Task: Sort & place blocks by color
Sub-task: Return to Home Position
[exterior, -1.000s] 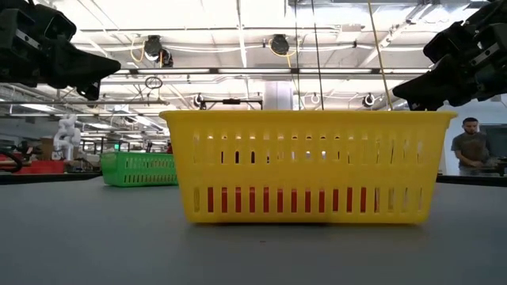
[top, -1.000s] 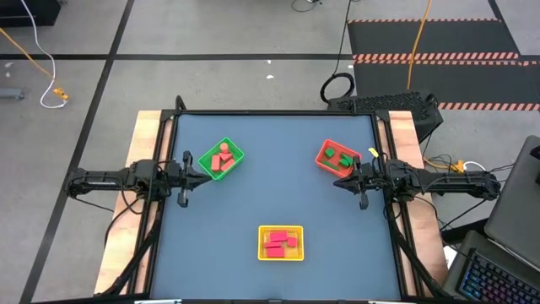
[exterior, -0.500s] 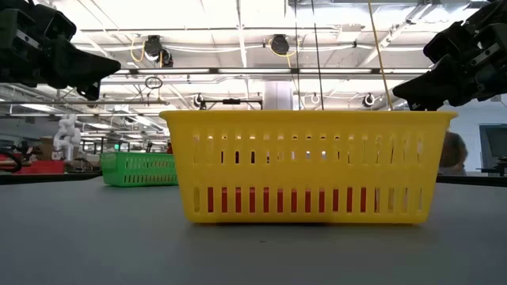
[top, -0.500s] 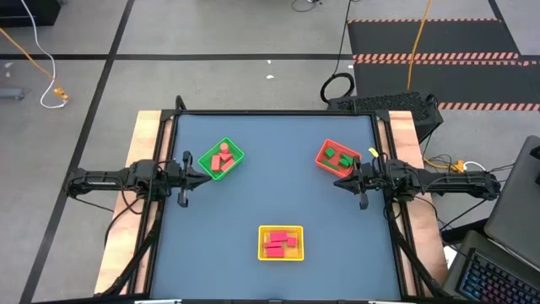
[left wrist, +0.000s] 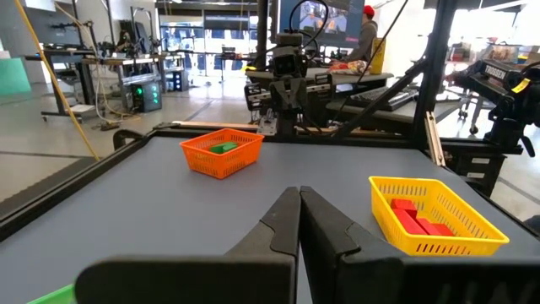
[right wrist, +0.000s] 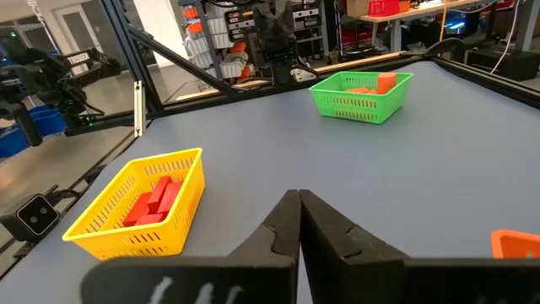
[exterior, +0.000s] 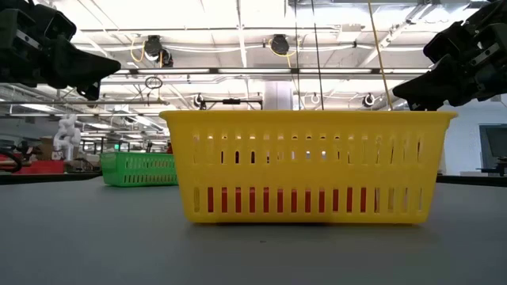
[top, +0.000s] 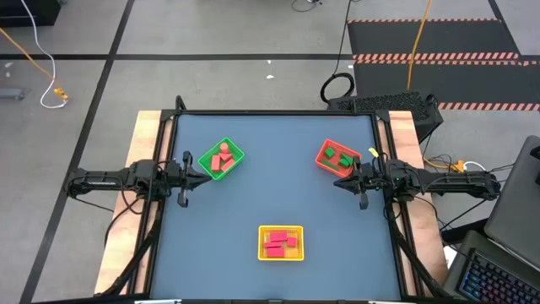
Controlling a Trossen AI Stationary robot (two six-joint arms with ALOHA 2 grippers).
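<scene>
Salmon pink blocks lie in the green tray at the table's far left. Green blocks lie in the red tray at the far right. Crimson red blocks lie in the yellow tray near the table's near edge. My left gripper hovers shut at the left edge, beside the green tray. My right gripper hovers shut at the right edge, just near of the red tray. Both fingertip pairs, the left and the right, are pressed together and hold nothing.
The blue table top lies bare between the three trays. Wooden side rails run along the left and right edges. The yellow tray fills the low view, with the green tray behind it.
Neither arm nor any block has moved. In the low view, a person in the room behind the table at the right has walked out of sight.
</scene>
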